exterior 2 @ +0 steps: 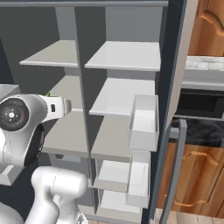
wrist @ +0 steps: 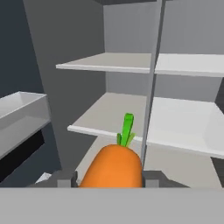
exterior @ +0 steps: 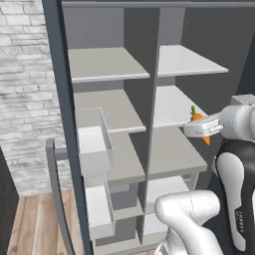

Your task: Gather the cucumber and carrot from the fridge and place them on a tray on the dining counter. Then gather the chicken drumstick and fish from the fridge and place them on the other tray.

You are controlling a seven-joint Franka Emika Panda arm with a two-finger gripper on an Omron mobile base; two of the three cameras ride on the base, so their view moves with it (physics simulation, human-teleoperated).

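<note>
Orange carrot (wrist: pixel 113 168) is clamped between the gripper (wrist: pixel 107 180) fingers, green top pointing away, held in the air in front of the open fridge (exterior: pixel 134 99) shelves. Judged stiff, light, a bit slippery; mid-body is gripped best.

Flat even rendered light, soft shading in fridge (exterior: pixel 124 30) recesses, slight blur, no glare
</note>
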